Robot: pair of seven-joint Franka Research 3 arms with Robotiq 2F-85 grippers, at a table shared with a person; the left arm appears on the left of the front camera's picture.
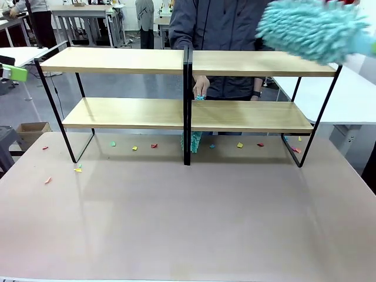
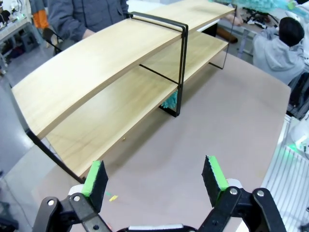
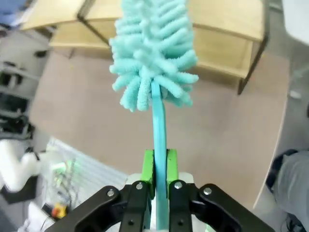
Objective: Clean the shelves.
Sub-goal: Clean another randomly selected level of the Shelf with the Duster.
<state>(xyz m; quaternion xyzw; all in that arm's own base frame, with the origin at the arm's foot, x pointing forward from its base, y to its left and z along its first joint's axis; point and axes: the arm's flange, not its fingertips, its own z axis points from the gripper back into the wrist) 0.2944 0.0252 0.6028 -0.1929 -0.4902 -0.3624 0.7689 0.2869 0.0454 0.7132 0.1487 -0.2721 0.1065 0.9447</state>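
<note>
The shelves (image 1: 129,113) are a wide two-tier rack of light wooden boards on a black frame, standing at the far side of the table, also seen in the left wrist view (image 2: 111,92) and the right wrist view (image 3: 227,24). My right gripper (image 3: 159,162) is shut on the handle of a teal fluffy duster (image 3: 152,53). The duster head (image 1: 314,29) hangs blurred above the top board's right end. My left gripper (image 2: 154,179) is open, above the table in front of the rack's left end. A person's hand (image 1: 200,88) holds a teal cloth (image 1: 192,140) by the central upright.
Small coloured paper scraps (image 1: 154,145) lie on the greyish-brown tabletop (image 1: 188,217) under and in front of the rack. A cardboard box (image 1: 29,132) sits on the floor at left. A white table (image 1: 352,100) stands at right.
</note>
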